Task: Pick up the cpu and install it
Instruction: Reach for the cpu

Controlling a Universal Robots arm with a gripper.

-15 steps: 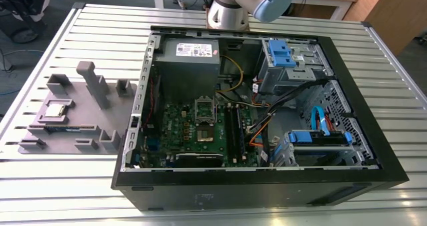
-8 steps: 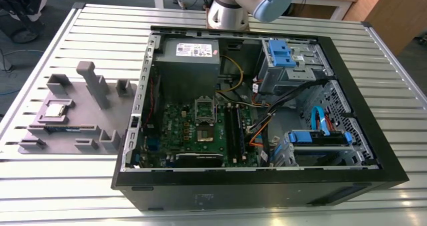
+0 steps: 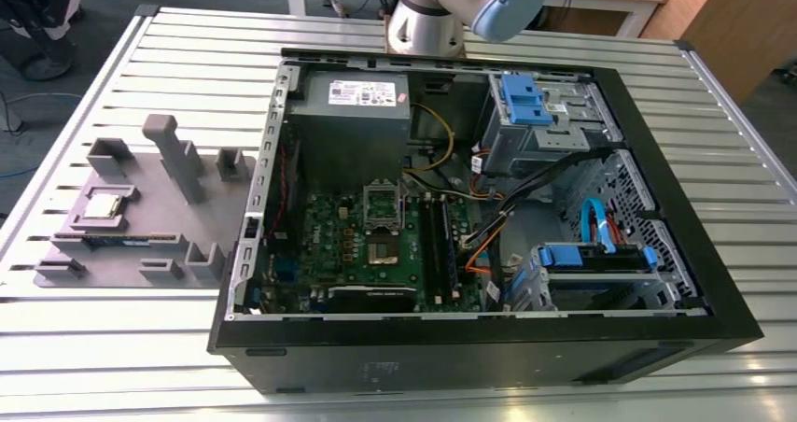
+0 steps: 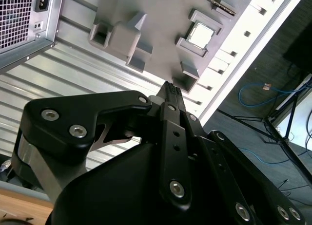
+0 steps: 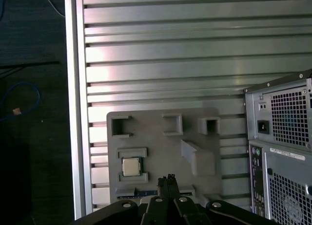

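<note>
Silvery cpu [image 3: 104, 204] flat in a square pocket of the grey tray [image 3: 162, 224] on the slatted table [image 3: 125, 347] — at the exterior view's left of the open computer case [image 3: 473, 352]. Black gripper [image 4: 170, 87] pressed together, pinching nothing — up in the air, well apart from the cpu.

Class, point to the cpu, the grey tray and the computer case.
cpu [image 5: 130, 167]: first wrist view, its metal top.
grey tray [image 5: 161, 154]: first wrist view, bare flat surface.
computer case [image 3: 473, 358]: exterior view, black outer wall.
</note>
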